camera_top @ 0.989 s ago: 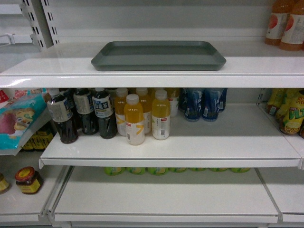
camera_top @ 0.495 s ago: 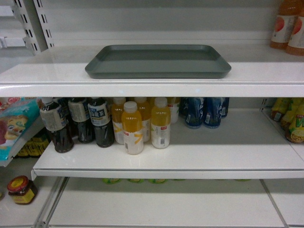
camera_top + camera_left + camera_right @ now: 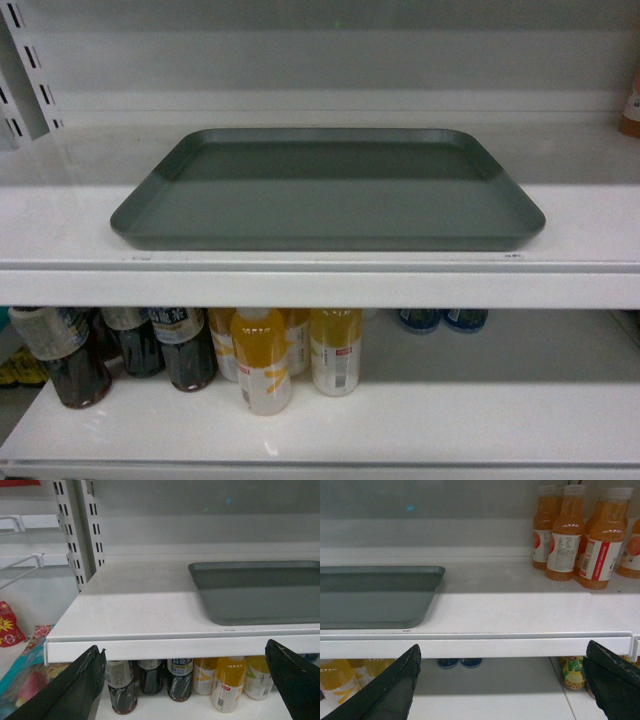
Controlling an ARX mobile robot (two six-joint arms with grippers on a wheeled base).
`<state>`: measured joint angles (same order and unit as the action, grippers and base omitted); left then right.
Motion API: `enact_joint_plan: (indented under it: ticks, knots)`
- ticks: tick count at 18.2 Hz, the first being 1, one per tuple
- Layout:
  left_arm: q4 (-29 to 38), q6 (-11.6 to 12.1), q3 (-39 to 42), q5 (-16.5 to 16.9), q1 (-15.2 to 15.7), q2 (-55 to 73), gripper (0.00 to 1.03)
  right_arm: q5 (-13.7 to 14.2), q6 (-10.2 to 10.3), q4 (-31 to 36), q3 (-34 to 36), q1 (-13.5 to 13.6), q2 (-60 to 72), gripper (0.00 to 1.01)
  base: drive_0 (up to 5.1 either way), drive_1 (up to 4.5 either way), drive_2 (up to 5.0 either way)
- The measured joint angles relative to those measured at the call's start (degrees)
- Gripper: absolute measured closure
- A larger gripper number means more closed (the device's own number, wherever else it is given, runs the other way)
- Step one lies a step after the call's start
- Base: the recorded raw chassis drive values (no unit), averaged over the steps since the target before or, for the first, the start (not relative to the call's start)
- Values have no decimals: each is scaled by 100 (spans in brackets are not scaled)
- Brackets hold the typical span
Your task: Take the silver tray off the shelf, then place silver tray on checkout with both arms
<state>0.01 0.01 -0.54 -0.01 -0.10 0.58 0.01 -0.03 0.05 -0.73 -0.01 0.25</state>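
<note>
The silver tray (image 3: 328, 190) lies flat on the white shelf (image 3: 320, 280), close to its front lip. In the left wrist view the tray (image 3: 257, 592) is at the right and my left gripper (image 3: 187, 652) stands open in front of the shelf lip (image 3: 165, 647), nothing between its fingers. In the right wrist view the tray (image 3: 372, 597) is at the left and my right gripper (image 3: 502, 650) is open too, short of the shelf lip (image 3: 485, 647). Neither gripper shows in the head view. The checkout is out of view.
Orange juice bottles (image 3: 580, 535) stand on the same shelf to the right of the tray. Below it are dark and yellow drink bottles (image 3: 200, 350) and blue cans (image 3: 440, 318). A slotted upright (image 3: 77, 535) rises at the shelf's left end.
The head view has closed in on the shelf: the tray looks larger and sits lower in the frame, and the bottom shelf has dropped out of sight.
</note>
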Motion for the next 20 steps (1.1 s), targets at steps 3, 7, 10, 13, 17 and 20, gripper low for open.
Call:
enact_joint_plan:
  ticks: [3, 7, 10, 13, 17, 20]
  knots:
    - [0, 2, 0, 2, 0, 0, 5, -2, 0, -11, 0, 0, 0, 3, 10, 432, -411]
    - [-26, 0, 0, 0, 0, 0, 5, -2, 0, -22, 0, 0, 0, 3, 11, 234, -212]
    - [-24, 0, 0, 0, 0, 0, 5, 0, 0, -26, 0, 0, 0, 3, 0, 0, 0]
    - [-24, 0, 0, 0, 0, 0, 5, 0, 0, -26, 0, 0, 0, 3, 0, 0, 0]
    - [-22, 0, 0, 0, 0, 0, 5, 0, 0, -26, 0, 0, 0, 3, 0, 0, 0]
    - [-24, 0, 0, 0, 0, 0, 5, 0, 0, -26, 0, 0, 0, 3, 0, 0, 0]
